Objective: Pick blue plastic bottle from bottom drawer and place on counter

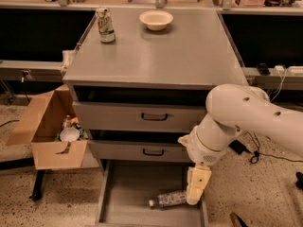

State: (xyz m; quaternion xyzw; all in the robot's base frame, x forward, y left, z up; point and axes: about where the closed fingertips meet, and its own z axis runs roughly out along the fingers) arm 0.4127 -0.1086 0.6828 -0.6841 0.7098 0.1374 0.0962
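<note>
The bottom drawer (pixel 128 193) stands pulled open below two drawers with black handles. The bottle (pixel 170 198) lies on its side on the drawer floor, toward the right wall, its white cap pointing left. The white arm (pixel 246 117) reaches in from the right and bends downward, and the gripper (pixel 192 198) hangs into the drawer with its tip at the bottle's right end, overlapping it. Whether the gripper is spread, closed or pinching the bottle cannot be told. On the counter (pixel 156 60) a can (pixel 105 26) and a bowl (pixel 156 19) stand near the back edge. An open cardboard box (pixel 45 126) sits left of the cabinet.
</note>
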